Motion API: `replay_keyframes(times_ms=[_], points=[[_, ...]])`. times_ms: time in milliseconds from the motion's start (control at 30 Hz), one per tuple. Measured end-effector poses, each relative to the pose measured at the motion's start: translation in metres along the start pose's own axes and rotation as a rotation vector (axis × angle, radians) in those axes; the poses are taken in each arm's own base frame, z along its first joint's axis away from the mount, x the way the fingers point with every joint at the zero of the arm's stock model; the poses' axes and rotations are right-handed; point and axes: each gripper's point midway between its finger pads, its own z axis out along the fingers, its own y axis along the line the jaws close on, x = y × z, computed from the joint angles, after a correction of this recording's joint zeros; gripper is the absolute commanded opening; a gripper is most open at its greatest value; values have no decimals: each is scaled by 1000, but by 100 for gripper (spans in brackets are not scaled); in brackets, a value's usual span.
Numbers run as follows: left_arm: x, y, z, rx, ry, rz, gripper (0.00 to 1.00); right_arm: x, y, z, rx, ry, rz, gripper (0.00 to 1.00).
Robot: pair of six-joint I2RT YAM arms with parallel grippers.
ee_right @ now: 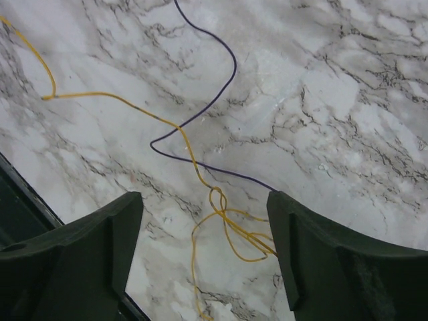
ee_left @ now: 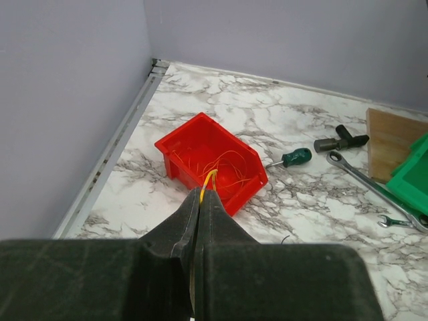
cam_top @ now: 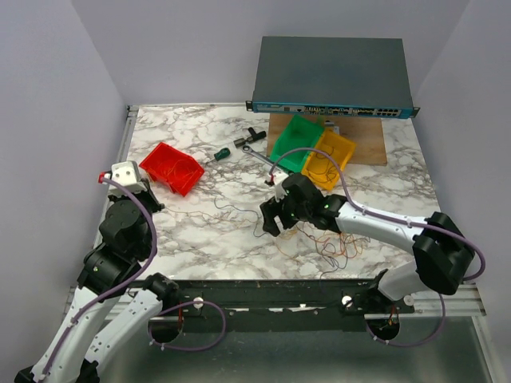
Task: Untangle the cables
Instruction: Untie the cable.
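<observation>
My left gripper is shut on a thin yellow wire whose short end sticks out toward the red bin. The bin holds several more yellow and orange wires. From above, the left gripper is just in front of the red bin. My right gripper is open, low over the table. Between its fingers lies a yellow wire with a small knot, crossed by a dark purple wire. A loose tangle of orange wires lies beside the right arm.
A green bin and a yellow bin with wires in it stand on a wooden board at the back. A green-handled screwdriver, a wrench and a black tool lie between the bins. A network switch stands at the far edge.
</observation>
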Motion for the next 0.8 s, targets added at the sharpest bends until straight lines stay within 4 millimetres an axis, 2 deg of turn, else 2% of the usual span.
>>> replay_keyframes(times_ms=[167,200,333,500,633,800], points=[[-4,1,-1,2,-16,-5,0,26,-3,-1,3,56,7,40],[-4,1,-1,3,-17,-4,0,30,-4,-3,6,62,11,29],[-7,2,-1,-3,-27,2,0,32,-7,-14,29,46,22,1],[-15,11,-5,-28,-59,6,0,22,-7,-22,42,3,43,1],[-22,20,-6,-71,-82,16,0,18,-21,-29,140,-24,98,1],[-35,35,-9,-143,-136,47,0,1,-48,-62,316,-137,209,1]])
